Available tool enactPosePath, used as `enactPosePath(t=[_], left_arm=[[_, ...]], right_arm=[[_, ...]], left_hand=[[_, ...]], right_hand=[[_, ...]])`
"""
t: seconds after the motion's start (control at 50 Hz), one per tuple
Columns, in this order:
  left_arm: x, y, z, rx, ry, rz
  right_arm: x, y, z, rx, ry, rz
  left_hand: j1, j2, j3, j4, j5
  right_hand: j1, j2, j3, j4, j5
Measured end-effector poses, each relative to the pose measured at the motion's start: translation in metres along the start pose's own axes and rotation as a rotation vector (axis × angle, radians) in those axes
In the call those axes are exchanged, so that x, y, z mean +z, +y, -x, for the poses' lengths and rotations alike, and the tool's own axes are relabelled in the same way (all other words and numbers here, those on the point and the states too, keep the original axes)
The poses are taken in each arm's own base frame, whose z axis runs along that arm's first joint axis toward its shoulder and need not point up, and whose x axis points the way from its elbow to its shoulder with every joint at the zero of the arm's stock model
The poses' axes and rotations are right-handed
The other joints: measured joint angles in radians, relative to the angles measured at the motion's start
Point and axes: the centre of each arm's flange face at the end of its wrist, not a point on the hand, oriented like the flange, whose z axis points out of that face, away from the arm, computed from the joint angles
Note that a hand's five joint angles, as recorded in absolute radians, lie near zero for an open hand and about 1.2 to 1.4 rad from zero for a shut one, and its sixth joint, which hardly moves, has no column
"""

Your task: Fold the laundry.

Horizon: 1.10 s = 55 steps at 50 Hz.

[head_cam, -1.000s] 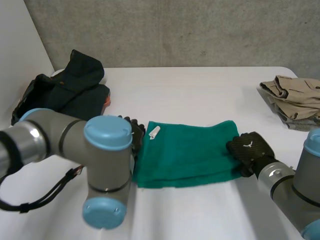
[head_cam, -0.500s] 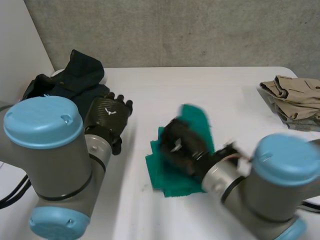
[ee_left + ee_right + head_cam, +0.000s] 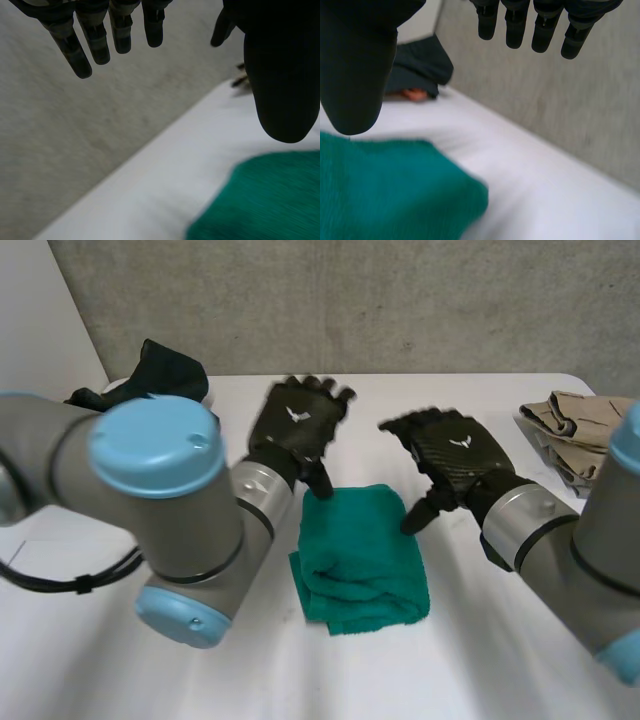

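The folded green towel lay just robot-side of both hands, its long axis front-to-back. The left hand and right hand hovered spread, empty, equally near it.

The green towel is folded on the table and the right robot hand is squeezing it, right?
Not quite. The green towel is folded on the table, but the right robot hand isn't squeezing it: its fingers are straight and open, holding nothing. The right wrist view shows this.
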Motion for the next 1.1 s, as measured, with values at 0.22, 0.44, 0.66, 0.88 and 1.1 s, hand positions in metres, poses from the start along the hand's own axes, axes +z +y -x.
enactPosePath(t=[0.22,0.44,0.66,0.88,1.1], left_arm=[[0.009,0.074,-0.020,0.022,0.034,0.341],[-0.027,0.087,-0.025,0.039,0.018,0.529],[-0.032,0.029,-0.011,0.001,-0.006,0.378],[-0.008,-0.033,0.023,-0.059,0.053,0.069],[-0.017,-0.045,0.009,-0.090,0.438,-0.029]], right_arm=[[0.036,0.061,-0.013,0.109,-0.005,0.337],[0.046,0.086,-0.012,0.024,-0.031,0.426],[0.031,0.059,-0.016,-0.284,0.050,0.314],[-0.024,0.063,0.050,-0.415,-0.036,0.075],[-0.025,0.114,0.074,-0.421,-0.079,0.065]], left_hand=[[0.000,0.000,0.000,0.000,0.000],[0.000,0.000,0.000,0.000,0.000],[0.000,0.000,0.000,0.000,0.000],[0.000,0.000,0.000,0.000,0.000],[0.000,0.000,0.000,0.000,0.000]], right_hand=[[0.000,0.000,0.000,0.000,0.000],[-0.002,0.000,0.000,0.000,0.000],[-0.004,0.000,0.000,0.000,0.000],[-0.004,0.000,0.000,0.000,0.000],[-0.004,0.000,0.000,0.000,0.000]])
